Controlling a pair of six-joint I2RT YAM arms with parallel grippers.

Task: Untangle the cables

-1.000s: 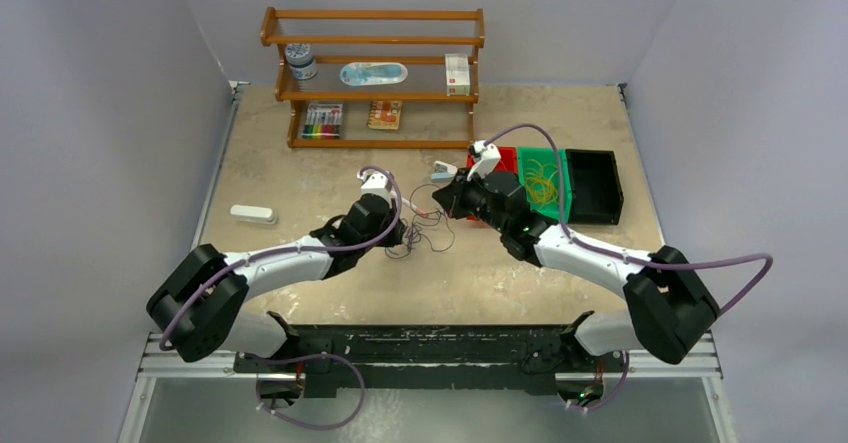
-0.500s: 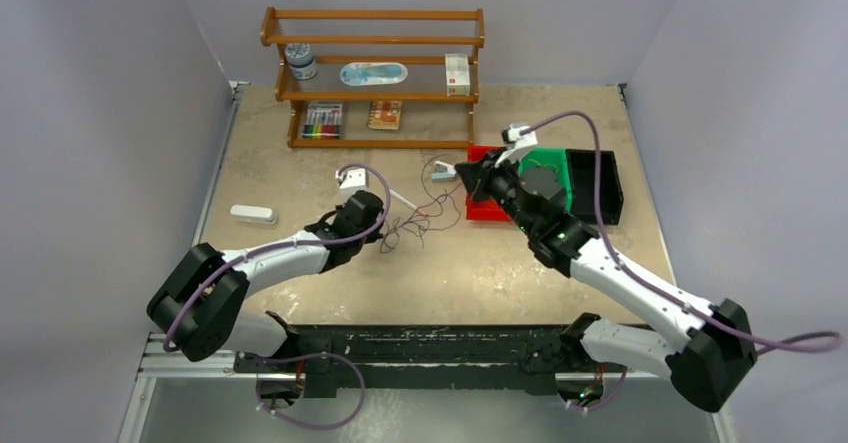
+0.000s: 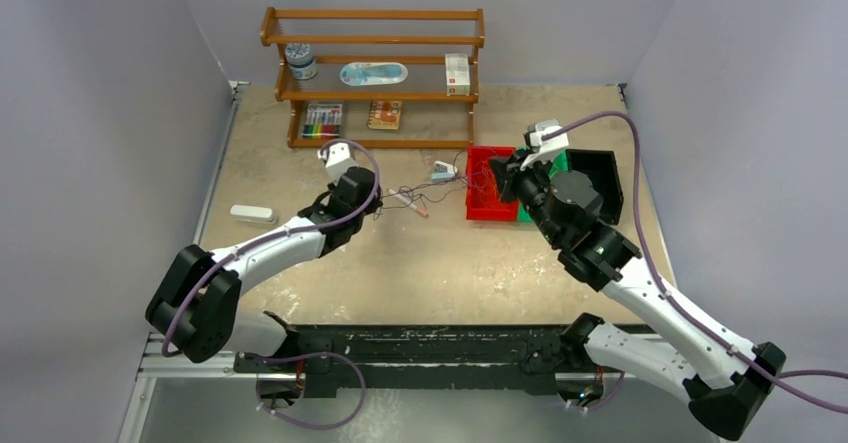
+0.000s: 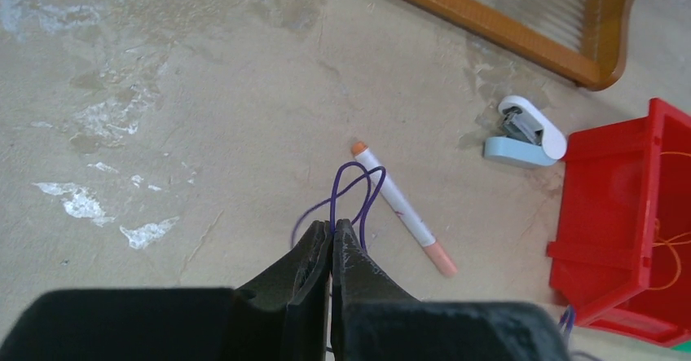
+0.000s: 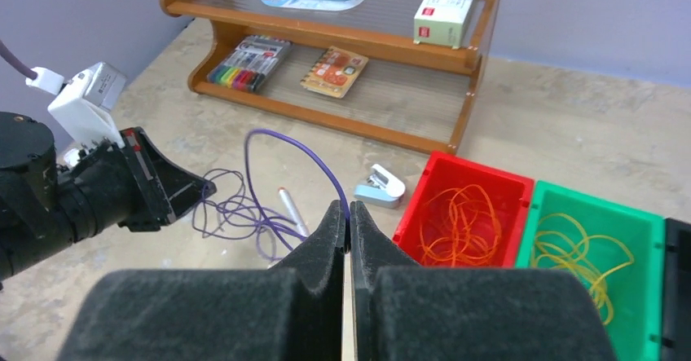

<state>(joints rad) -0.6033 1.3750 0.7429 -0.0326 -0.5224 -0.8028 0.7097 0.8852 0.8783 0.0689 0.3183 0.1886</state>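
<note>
2 sets of jaws, each pinching purple cable point(image 5: 241, 213) at tips.

Cables point(image 3: 415, 188) stretched between left hand point(image 3: 378, 206) and right hand point(image 3: 497, 175), beside red bin point(image 3: 488, 210)

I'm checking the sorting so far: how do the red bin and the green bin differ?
The red bin holds orange cables; the green bin holds yellow cables. The red bin stands nearer the stapler; the green bin sits between it and the black bin. Both are open-topped and stand side by side.
</note>
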